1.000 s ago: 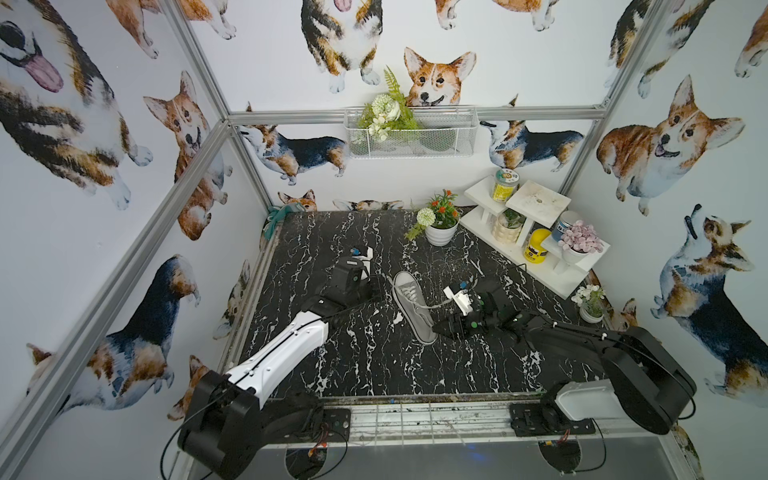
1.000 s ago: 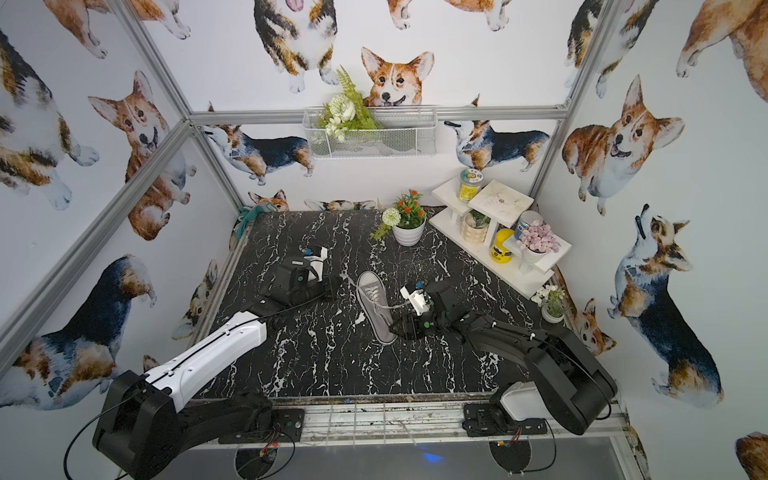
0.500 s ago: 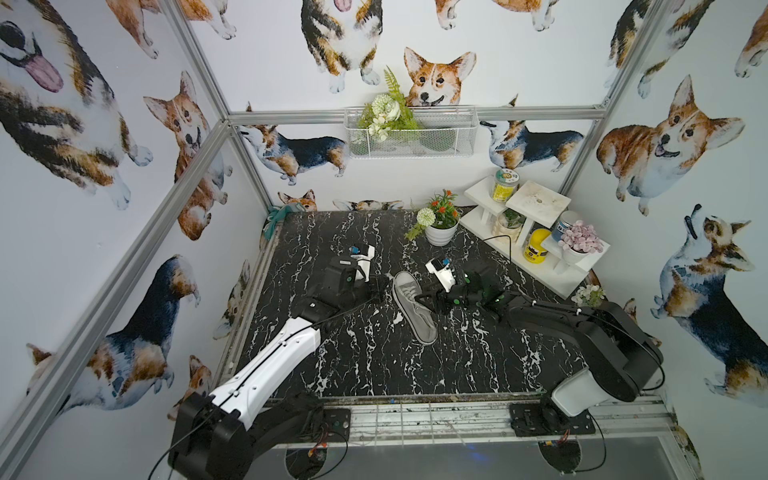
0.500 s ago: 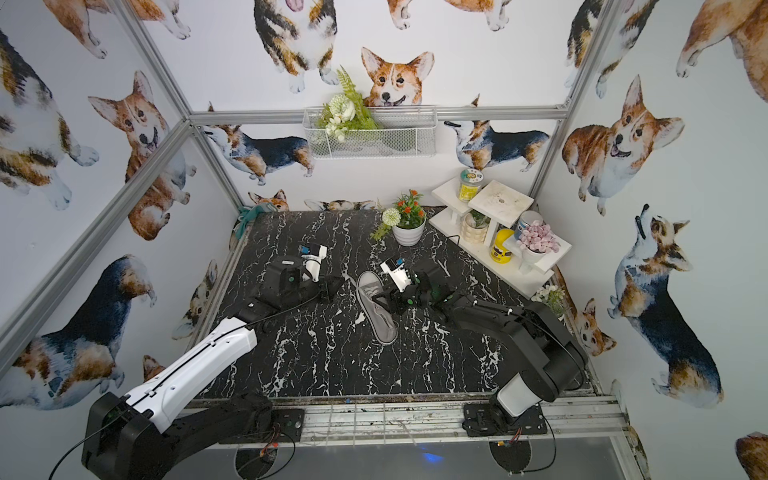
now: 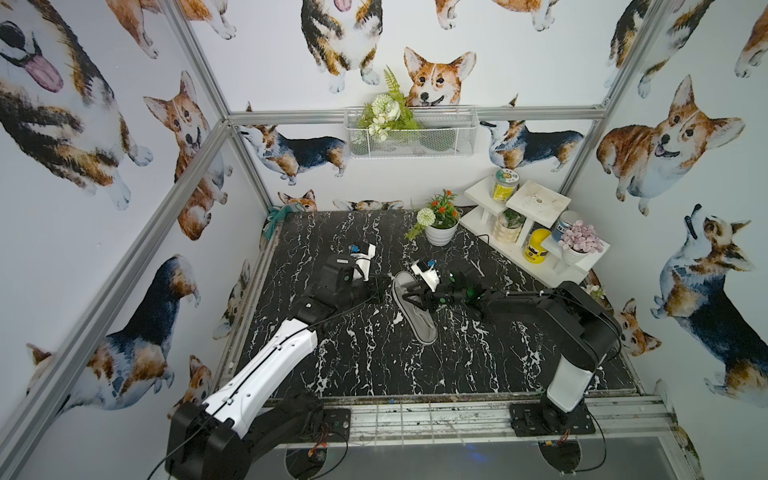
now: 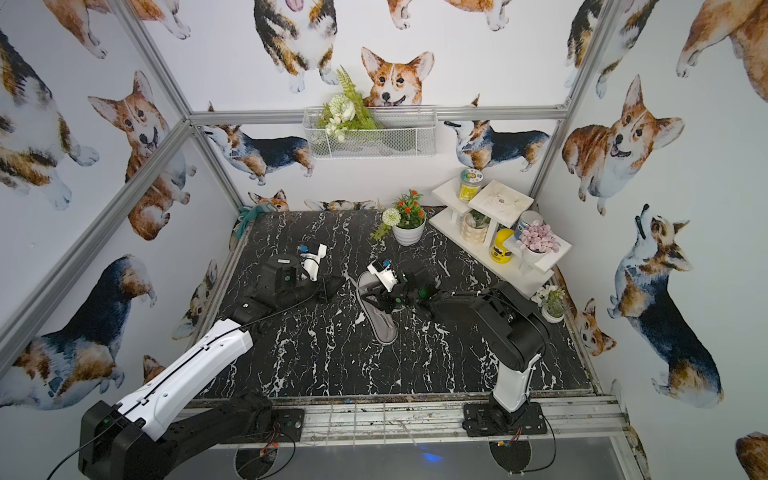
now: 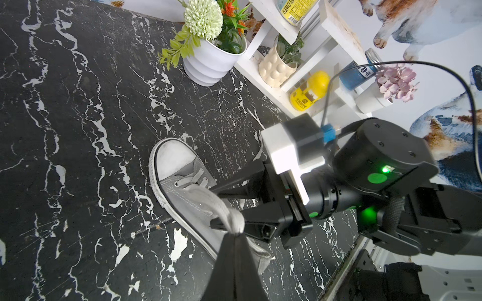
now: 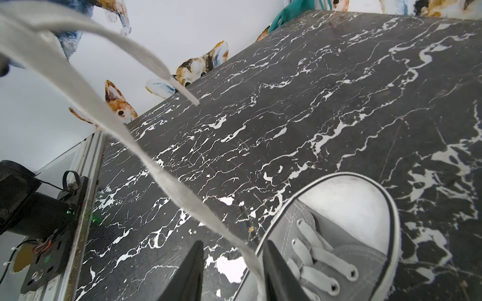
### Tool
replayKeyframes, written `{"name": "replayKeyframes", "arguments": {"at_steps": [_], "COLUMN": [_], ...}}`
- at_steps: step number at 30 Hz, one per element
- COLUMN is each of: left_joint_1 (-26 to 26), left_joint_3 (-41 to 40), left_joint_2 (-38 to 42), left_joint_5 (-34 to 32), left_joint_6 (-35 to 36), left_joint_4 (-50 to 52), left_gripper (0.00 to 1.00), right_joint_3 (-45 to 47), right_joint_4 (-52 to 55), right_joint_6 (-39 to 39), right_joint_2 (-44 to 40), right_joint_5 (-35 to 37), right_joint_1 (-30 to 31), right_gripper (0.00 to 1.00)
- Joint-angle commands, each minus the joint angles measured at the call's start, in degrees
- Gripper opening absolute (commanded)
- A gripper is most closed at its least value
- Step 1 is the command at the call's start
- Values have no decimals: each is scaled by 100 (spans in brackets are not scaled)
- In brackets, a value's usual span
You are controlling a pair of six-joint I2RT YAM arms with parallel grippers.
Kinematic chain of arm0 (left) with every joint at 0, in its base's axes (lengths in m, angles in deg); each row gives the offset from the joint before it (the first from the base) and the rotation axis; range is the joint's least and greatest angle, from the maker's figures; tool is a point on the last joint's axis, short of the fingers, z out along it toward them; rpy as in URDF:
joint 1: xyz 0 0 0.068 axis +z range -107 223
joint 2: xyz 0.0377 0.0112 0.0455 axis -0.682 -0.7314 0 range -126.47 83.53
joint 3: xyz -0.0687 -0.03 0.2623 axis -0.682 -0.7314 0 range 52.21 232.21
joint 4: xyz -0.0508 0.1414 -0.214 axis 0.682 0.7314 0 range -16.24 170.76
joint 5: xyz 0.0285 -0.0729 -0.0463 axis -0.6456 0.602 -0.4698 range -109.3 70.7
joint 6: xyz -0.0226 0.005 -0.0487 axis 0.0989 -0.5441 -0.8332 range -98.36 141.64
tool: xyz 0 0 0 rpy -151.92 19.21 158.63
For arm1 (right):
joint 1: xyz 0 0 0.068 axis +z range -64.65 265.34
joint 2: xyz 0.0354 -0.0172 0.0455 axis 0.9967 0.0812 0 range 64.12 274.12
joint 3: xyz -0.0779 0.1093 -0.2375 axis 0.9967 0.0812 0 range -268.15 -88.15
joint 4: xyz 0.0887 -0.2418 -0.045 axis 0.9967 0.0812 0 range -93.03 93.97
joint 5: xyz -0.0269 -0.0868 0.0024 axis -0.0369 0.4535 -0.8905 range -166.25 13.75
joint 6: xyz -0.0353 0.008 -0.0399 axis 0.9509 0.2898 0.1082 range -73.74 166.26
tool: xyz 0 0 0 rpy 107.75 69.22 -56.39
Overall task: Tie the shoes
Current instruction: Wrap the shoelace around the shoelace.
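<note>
The grey shoe [image 5: 417, 320] [image 6: 380, 318] lies mid-table, its white toe cap toward the back wall. My left gripper [image 5: 383, 286] [image 6: 333, 286] [image 7: 236, 232] sits just left of it, shut on a white lace [image 7: 221, 208] pulled up from the eyelets. From the right, my right gripper [image 5: 409, 297] [image 6: 372, 297] [image 8: 234, 243] reaches over the shoe [image 8: 352, 221], open, a clear gap between its fingers. The taut lace [image 8: 167, 177] runs through that gap, close to one finger. Seen from the left wrist, the right gripper [image 7: 215, 208] straddles the lace above the shoe [image 7: 180, 169].
A white flower pot [image 5: 440, 233] stands at the back. A white stepped shelf [image 5: 536, 199] with jars and plants fills the back right corner. A small potted plant [image 5: 595, 291] sits by the right wall and a teal cloth [image 5: 276, 214] in the back left corner.
My right gripper has swung left and toward the back, from beside the shoe to over it, and its jaws have narrowed around the lace. The left gripper keeps its hold, hardly moved.
</note>
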Motion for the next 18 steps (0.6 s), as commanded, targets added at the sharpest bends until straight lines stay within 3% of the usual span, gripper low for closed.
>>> {"name": "replayKeyframes", "arguments": {"at_steps": [1,7,11,18], "left_joint_1": [-6,-5,2,4], "left_joint_3": [-13,-68,-192,-1131], "left_joint_2": [36,60,51,24], "left_joint_5": [54,-27,-214,-948], "left_joint_6": [-3,6,-19,-280], "left_joint_4": [-6,12,-32,-468], "left_gripper": [0,0,0,0], "right_joint_3": [-140,-243,-128,-13], "right_joint_4": [-330,-263,-170,286], "right_joint_6": [106,156,189,144], "right_joint_2": [154,223,42,-302], "right_joint_5": [-116,-164,-16,147], "right_joint_1": [40,55,51,-72], "right_gripper": [35,12,2,0]}}
